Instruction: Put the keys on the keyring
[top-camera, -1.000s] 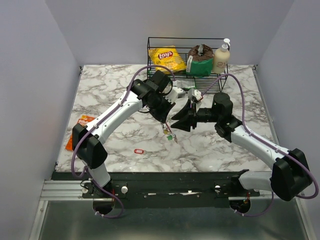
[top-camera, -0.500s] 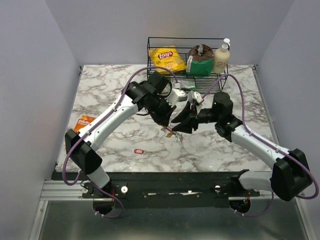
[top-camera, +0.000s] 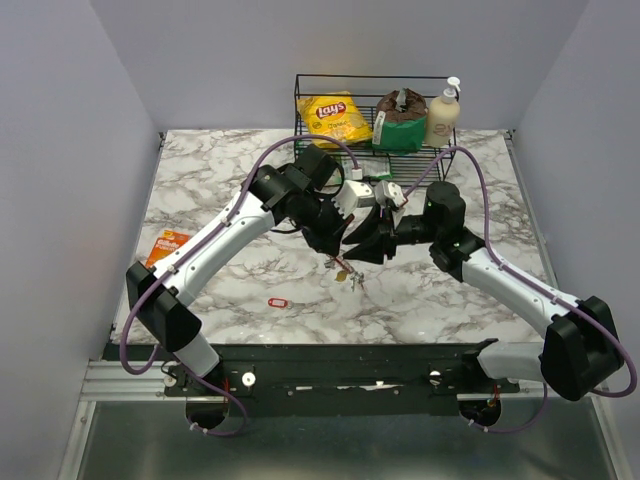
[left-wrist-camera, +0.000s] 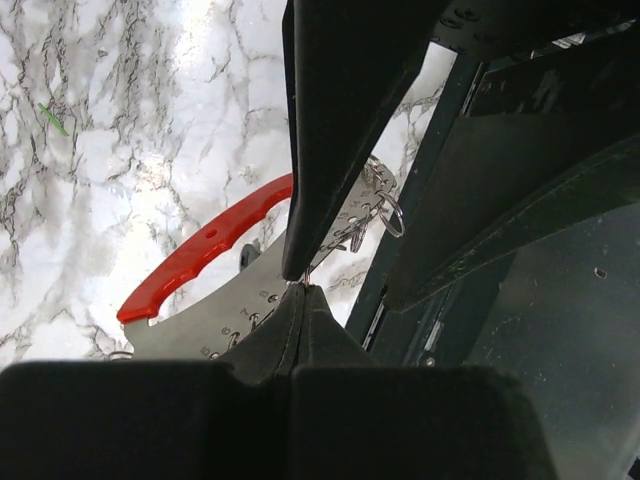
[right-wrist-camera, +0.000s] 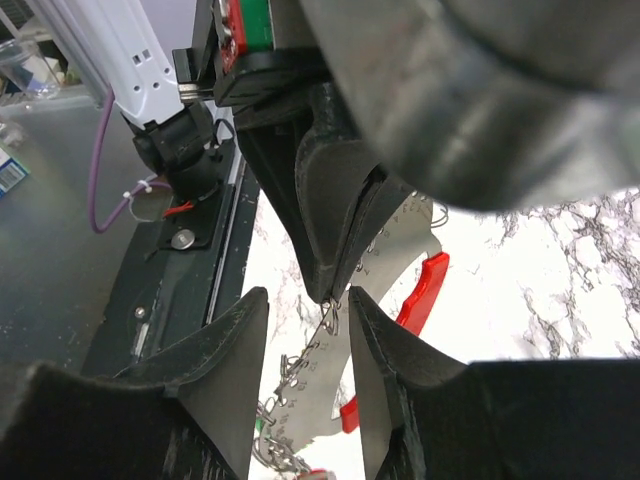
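My left gripper (top-camera: 333, 243) hangs over the middle of the table, shut on the small keyring (right-wrist-camera: 331, 316), which is pinched at its fingertips (right-wrist-camera: 334, 262). Below the ring dangle a silvery-grey flat piece (right-wrist-camera: 335, 395), a red oval loop (right-wrist-camera: 423, 290) and a chain of small rings with a green tag end (right-wrist-camera: 261, 428); the keys themselves are mostly cut off at the frame's bottom. My right gripper (right-wrist-camera: 333, 300) is open, one finger on each side of the keyring and not touching it. From above, the bunch (top-camera: 345, 272) hangs just under both grippers.
A lone red tag (top-camera: 278, 301) lies on the marble near the front. An orange razor pack (top-camera: 170, 245) sits at the left edge. A black wire basket (top-camera: 300, 95) at the back holds a chips bag, a brown bag and a soap bottle.
My left arm has swung right, bringing the bunch up between the right gripper's fingers. Those fingers have narrowed a little around the ring.
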